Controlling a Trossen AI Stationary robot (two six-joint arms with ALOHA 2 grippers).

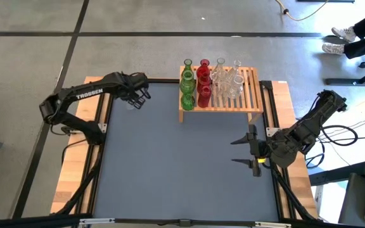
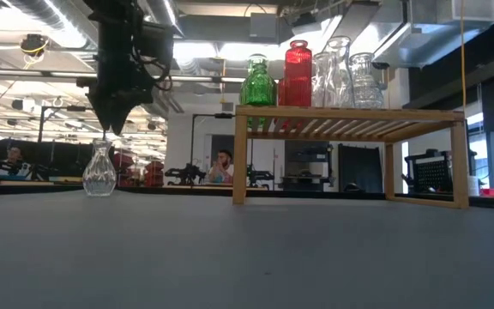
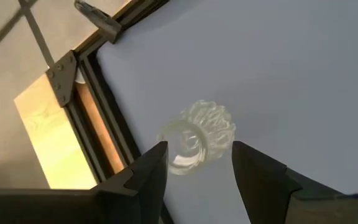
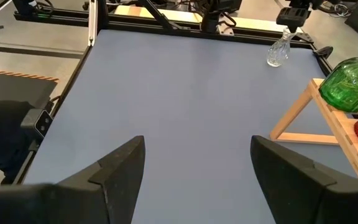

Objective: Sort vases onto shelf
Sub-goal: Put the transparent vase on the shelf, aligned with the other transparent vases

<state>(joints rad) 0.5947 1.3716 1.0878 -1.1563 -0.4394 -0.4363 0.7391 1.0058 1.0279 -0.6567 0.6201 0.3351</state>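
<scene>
— Low view: where's the last vase?
— One clear vase stands upright on the mat, well left of the shelf. The left gripper hangs right above its neck, fingers spread and not touching the glass.
— And the shelf?
— Green vases at its left end, red vases next, clear ones beyond them, all upright on the slats.
— The right arm?
— The right gripper waits over the mat in front of the shelf's right end, fingers wide apart, holding nothing.
</scene>
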